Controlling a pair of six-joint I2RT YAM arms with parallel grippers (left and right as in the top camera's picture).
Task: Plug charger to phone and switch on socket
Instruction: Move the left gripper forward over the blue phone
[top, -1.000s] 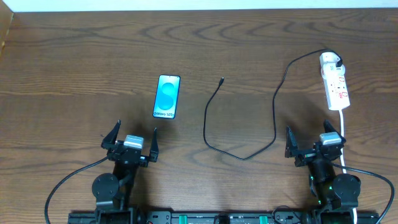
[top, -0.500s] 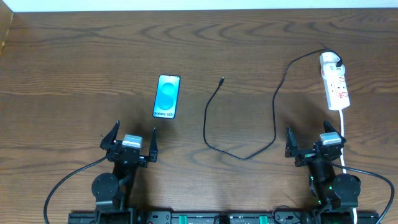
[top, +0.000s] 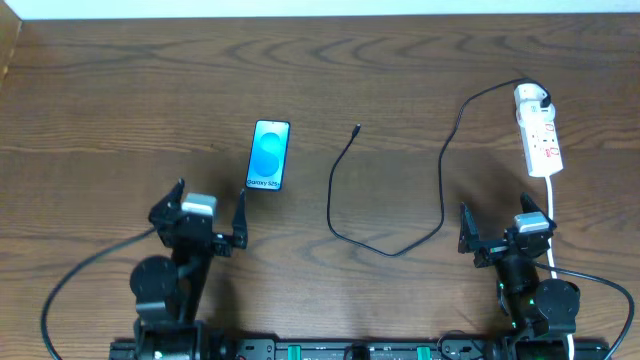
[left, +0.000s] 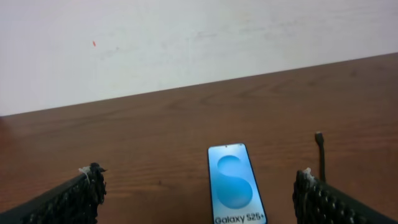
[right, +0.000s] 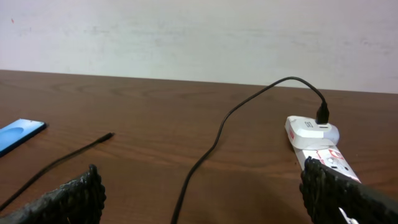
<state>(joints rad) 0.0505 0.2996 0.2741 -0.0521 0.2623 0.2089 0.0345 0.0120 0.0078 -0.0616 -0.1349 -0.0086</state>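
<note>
Overhead and wrist views of a dark wooden table (top: 120, 90), read from left to right. At lower left the left gripper (top: 210, 188) hovers with its jaws spread wide and nothing between them, and it points up the table towards the phone (top: 269, 154). The phone lies flat, screen up, just beyond that gripper and a little to its right. Its light blue display shows a pale circular figure and the words "Galaxy S25+", readable in the left wrist view. Right of the phone and well apart from it lies the plug tip (top: 358, 129) of the charger (top: 335, 200), free on the wood. From the tip the thin black cable curves down the table, loops near the front edge, then climbs to the far right, where it enters the white plug (top: 530, 97) fitted at the far end of the socket (top: 538, 135). At lower right the right gripper (top: 497, 215) also stands with its jaws fully apart and empty, near the socket's white cord (top: 553, 215). The socket carries red markings too small to read, and the position of its switch cannot be told. Judged from this layout, only the socket end of the charger is in place. Bringing the tip to the phone, inserting it, and pressing the switch are all yet to be done.
</note>
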